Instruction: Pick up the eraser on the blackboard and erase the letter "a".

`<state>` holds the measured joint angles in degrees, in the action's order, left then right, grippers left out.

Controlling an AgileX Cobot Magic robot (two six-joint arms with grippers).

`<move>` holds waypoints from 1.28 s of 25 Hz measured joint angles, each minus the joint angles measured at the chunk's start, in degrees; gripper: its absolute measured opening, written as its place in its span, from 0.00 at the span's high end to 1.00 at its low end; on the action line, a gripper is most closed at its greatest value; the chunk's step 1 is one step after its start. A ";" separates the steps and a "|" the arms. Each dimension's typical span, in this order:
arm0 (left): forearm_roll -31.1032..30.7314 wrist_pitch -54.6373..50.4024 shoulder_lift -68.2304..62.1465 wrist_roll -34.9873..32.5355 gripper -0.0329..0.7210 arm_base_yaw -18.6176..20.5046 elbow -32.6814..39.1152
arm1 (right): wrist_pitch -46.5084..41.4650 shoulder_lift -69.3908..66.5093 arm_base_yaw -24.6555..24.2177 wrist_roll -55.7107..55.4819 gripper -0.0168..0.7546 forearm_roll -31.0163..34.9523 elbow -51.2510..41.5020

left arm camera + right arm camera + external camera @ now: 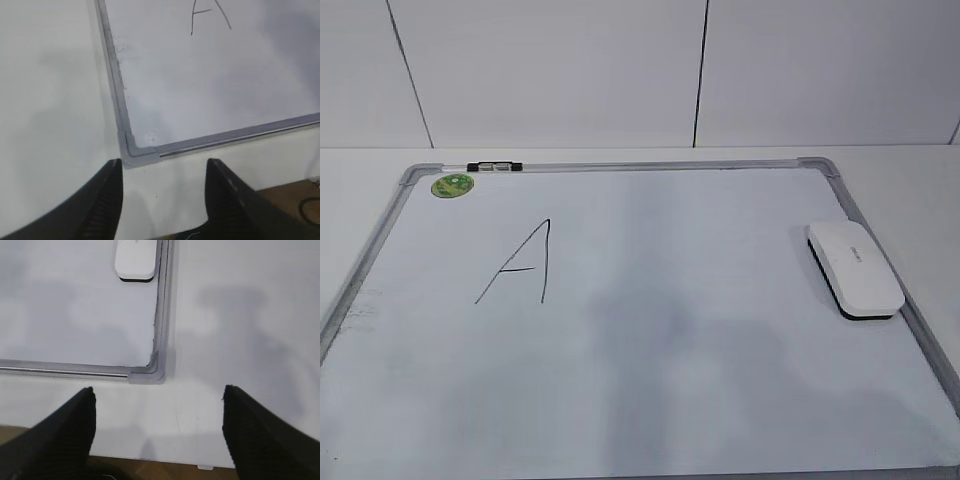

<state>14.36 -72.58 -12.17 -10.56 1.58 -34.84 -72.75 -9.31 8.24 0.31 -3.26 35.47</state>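
The white eraser [855, 268] lies flat on the blackboard [670, 340] near its right frame edge; its near end also shows in the right wrist view [135, 260]. An angular capital "A" [520, 265] is drawn on the board's left half and partly shows in the left wrist view [210, 15]. No lowercase cursive "a" shows in any view. My left gripper [164, 165] is open and empty over the table by the board's near left corner. My right gripper [158, 390] is open and empty by the near right corner. Neither gripper shows in the exterior view.
A green sticker [452, 185] and a small black-and-white marker [495, 167] sit at the board's far left edge. The board lies on a white table [910, 170] with a white wall behind. The table's front edge shows in the right wrist view [175, 457].
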 joint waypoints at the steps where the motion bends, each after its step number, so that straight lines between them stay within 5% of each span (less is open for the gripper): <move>1: -0.09 -0.10 0.55 0.00 0.42 0.00 1.25 | 0.00 0.66 0.00 0.10 0.21 -0.28 -0.52; 32: -2.72 9.05 1.74 0.00 0.42 0.00 5.68 | 7.06 1.62 0.00 0.60 0.21 -1.36 -6.88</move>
<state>11.64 -63.53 -10.44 -10.56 1.58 -29.15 -65.68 -7.69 8.24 0.90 -4.62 28.59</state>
